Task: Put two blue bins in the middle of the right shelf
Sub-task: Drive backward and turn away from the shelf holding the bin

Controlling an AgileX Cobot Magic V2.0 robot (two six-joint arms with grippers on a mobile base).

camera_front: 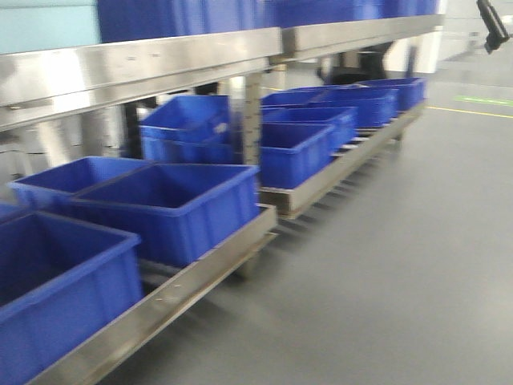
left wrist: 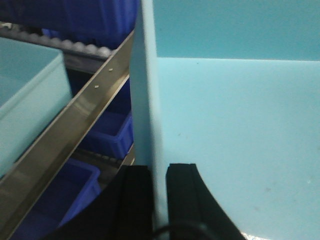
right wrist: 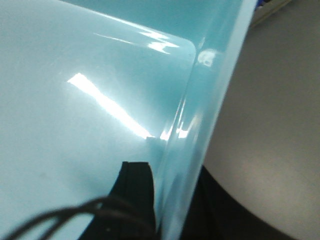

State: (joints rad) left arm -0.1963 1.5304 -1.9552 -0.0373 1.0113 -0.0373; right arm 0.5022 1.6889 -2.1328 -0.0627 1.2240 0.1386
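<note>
Left gripper (left wrist: pixel 159 172) closed on pale blue bin (left wrist: pixel 240 125) wall, right gripper (right wrist: pixel 172 187) closed on pale blue bin wall, dark blue bins (camera_front: pixel 180 204) on steel shelf (camera_front: pixel 204 277)

empty pale blue bin (left wrist: pixel 235 125), upright, walls pinched.

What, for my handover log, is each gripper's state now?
Left gripper: closed on pale blue bin wall.
Right gripper: closed on pale blue bin wall.
</note>
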